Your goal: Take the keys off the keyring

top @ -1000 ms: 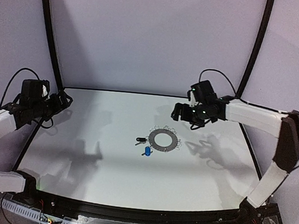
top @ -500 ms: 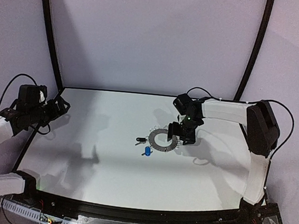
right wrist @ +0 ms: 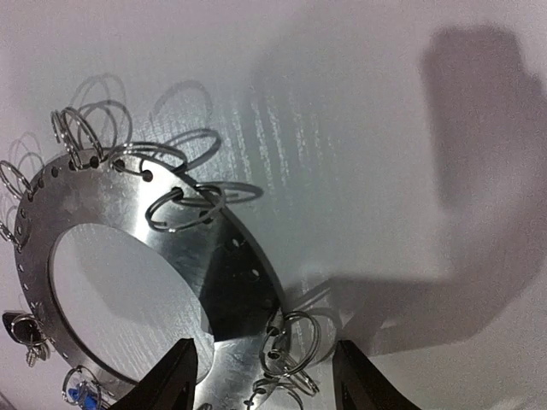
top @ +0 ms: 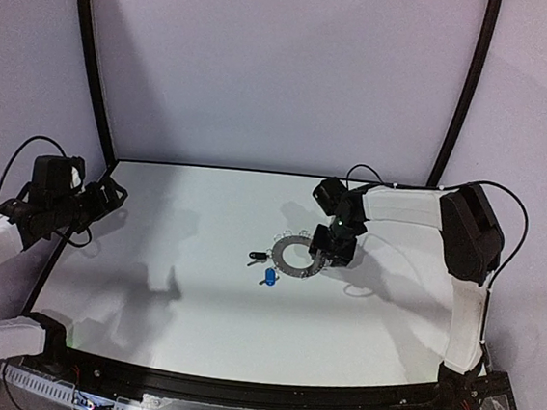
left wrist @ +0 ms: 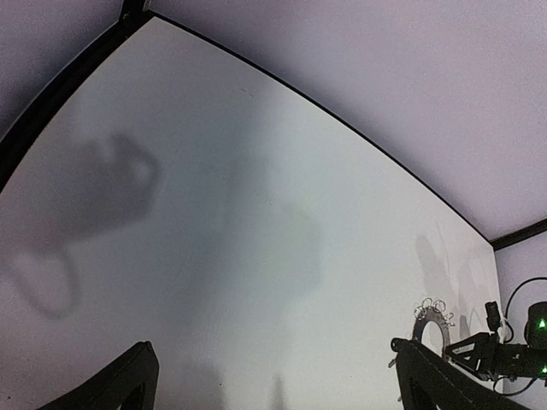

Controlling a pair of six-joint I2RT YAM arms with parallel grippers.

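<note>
Grey loop-fringed metal keyring disc (right wrist: pixel 111 192) is straddled by released right fingers (right wrist: pixel 175 389), to be clenched squarely on rim where loops cluster; left fingers (left wrist: pixel 128 380) released too.

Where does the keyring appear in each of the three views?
Top external: keyring at table centre, slightly right.
Left wrist: bottom right, small.
Right wrist: lower left, large.
Shared landmark: right gripper beside its rim, seen in all three.
</note>
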